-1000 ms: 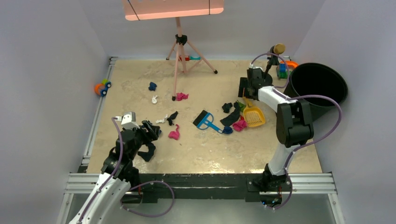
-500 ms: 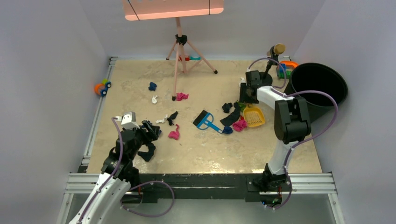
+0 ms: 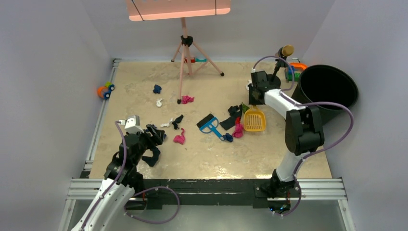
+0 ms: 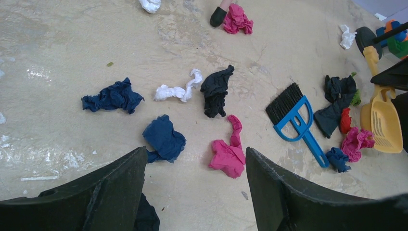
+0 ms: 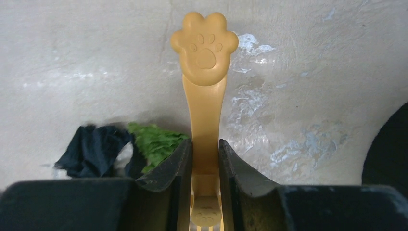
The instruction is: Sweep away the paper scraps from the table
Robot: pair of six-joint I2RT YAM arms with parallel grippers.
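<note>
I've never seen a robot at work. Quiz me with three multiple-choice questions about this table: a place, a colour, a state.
1. The blue brush lies: A on the table, B lifted in the air, C out of sight.
2. The dustpan is: A green, B yellow, C red.
3. The right claw is: A open and empty, B out of view, C shut on the dustpan handle.
Answers: 1 A, it rests flat there; 2 B, yellow from above; 3 C, both fingers press the handle.

Left arm folded low, left hand [image 4: 195, 155] spread wide; right arm reaches far forward, right hand [image 5: 205, 144] clamped on the dustpan handle [image 5: 204, 72].
</note>
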